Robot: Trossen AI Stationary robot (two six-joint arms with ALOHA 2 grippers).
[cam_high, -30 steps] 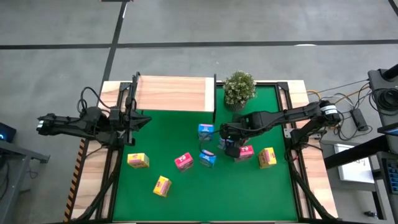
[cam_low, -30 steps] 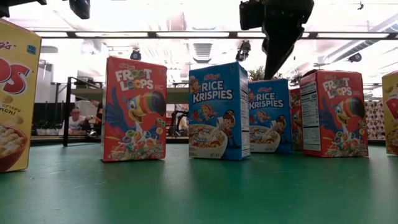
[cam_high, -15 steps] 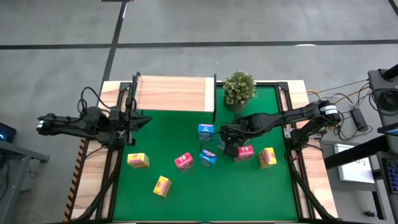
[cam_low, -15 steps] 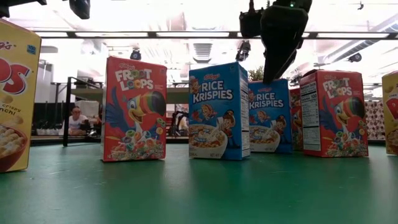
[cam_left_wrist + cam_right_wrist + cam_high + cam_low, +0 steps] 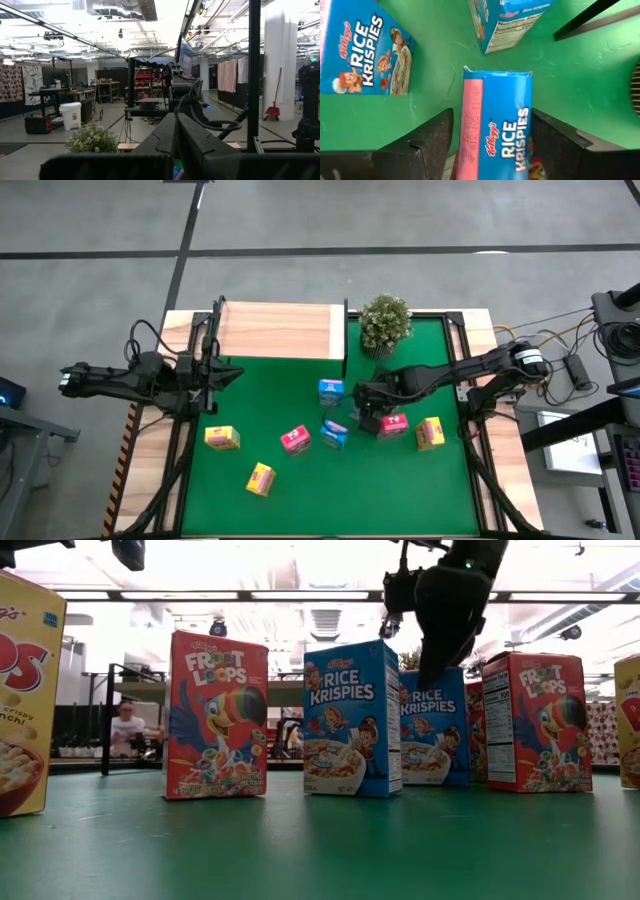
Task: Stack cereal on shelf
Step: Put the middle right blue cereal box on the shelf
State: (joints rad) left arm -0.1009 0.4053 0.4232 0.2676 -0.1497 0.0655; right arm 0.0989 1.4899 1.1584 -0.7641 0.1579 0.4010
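Note:
Several small cereal boxes stand upright on the green mat [image 5: 250, 400]: blue [image 5: 331, 390] [image 5: 334, 433], pink-red [image 5: 295, 439] [image 5: 392, 423] and yellow [image 5: 222, 438] [image 5: 261, 479] [image 5: 430, 433]. My right gripper [image 5: 366, 414] [image 5: 430, 680] points down over one more blue box [image 5: 496, 135] [image 5: 432, 735]. It is open, with one finger [image 5: 432, 137] on each side of the box's top end. The light-wood shelf [image 5: 275, 330] stands at the mat's far left and carries nothing. My left gripper [image 5: 230, 374] waits shut at the mat's left edge.
A green potted plant [image 5: 385, 322] stands at the mat's far edge, right of the shelf and just beyond my right arm. Blue boxes [image 5: 367, 52] [image 5: 507, 20] and a pink-red box stand close around the gripper. The mat's near right corner [image 5: 420, 500] lies bare.
My right gripper has come down over the blue box, its fingers now reaching the level of the box's top. The boxes have kept their places.

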